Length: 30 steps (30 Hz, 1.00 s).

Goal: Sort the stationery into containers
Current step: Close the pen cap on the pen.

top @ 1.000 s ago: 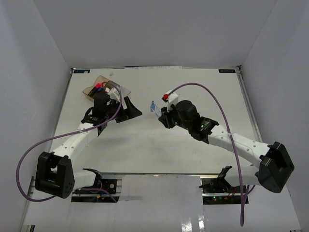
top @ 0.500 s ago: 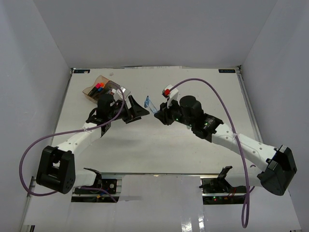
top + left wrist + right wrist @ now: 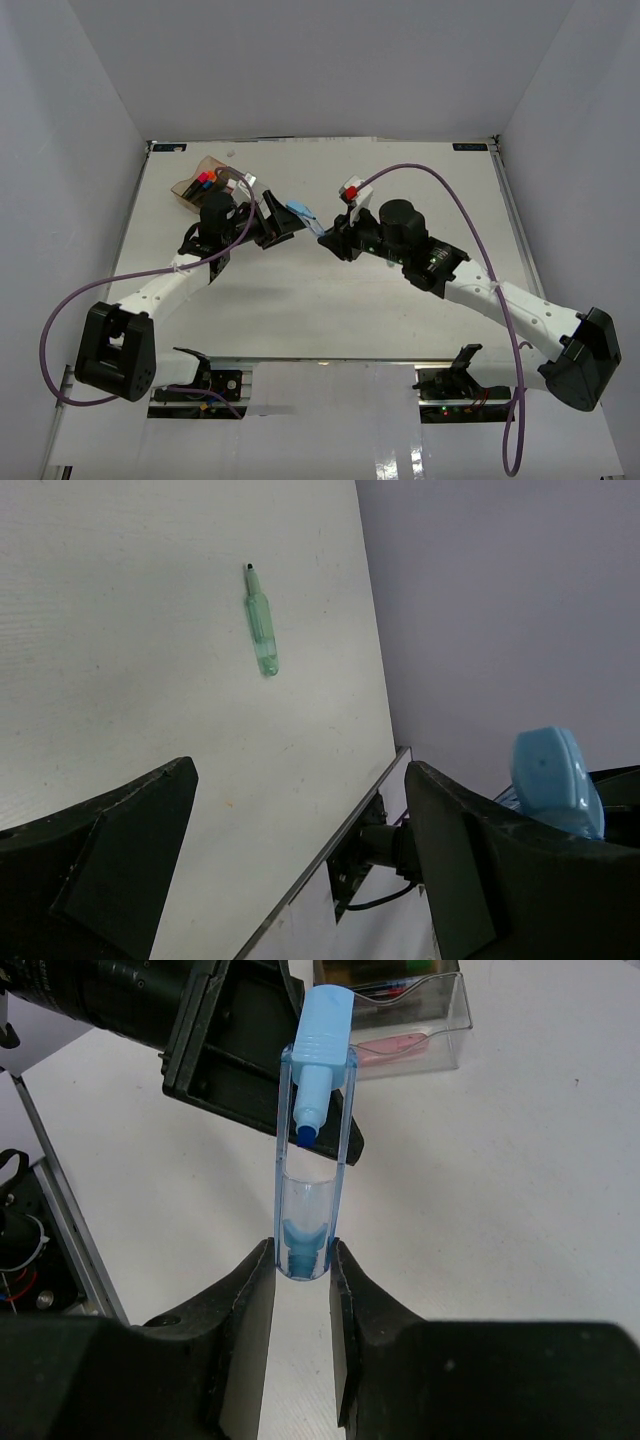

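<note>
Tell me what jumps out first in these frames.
Mid-table, the right gripper is shut on a pastel blue marker and holds it out toward the left gripper, whose jaws stand wide open close beside it. Behind them, at the table's far left, sits the organiser tray with a few pieces in it. The left wrist view shows a mint marker lying alone on the table.

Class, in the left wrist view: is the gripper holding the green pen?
No, the green pen lies alone on the table, far beyond the open left gripper.
</note>
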### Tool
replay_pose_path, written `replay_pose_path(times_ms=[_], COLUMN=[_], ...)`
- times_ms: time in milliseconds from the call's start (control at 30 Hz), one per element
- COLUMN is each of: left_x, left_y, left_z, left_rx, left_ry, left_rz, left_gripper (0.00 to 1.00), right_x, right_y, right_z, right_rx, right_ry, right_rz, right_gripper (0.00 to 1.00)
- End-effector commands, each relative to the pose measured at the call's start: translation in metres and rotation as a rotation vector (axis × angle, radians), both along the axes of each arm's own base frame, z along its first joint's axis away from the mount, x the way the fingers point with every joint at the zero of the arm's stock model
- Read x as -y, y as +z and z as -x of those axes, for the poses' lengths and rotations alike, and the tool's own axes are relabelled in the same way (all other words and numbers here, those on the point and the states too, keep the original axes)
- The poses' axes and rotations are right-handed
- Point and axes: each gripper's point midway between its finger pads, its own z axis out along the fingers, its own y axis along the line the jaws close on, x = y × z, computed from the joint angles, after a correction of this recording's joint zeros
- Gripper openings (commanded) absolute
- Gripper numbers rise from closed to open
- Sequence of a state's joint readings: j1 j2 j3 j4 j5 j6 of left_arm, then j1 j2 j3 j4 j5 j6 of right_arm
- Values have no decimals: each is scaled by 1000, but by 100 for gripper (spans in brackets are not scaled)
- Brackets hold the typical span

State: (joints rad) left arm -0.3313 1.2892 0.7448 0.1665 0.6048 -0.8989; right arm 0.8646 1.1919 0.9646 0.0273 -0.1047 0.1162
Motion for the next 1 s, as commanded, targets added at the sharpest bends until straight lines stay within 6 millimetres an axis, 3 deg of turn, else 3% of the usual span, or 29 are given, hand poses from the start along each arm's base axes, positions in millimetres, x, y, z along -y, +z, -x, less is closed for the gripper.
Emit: replay_pose_path(times_ms=[0, 600, 967], left_x=[-1, -4, -2], left_y=[16, 49, 54], left_z=[-2, -3, 6], left_rx=[66, 191, 183], left_ry=[19, 25, 2], left_rz=[14, 10, 35], left_gripper=[95, 95, 95], right_x=[-1, -5, -5], right_y=[16, 12, 23], right_z=[5, 8, 10], right_rx=[44, 51, 94], right_ry=[22, 48, 54], right_rz=[-51, -78, -146], right_gripper=[22, 22, 22])
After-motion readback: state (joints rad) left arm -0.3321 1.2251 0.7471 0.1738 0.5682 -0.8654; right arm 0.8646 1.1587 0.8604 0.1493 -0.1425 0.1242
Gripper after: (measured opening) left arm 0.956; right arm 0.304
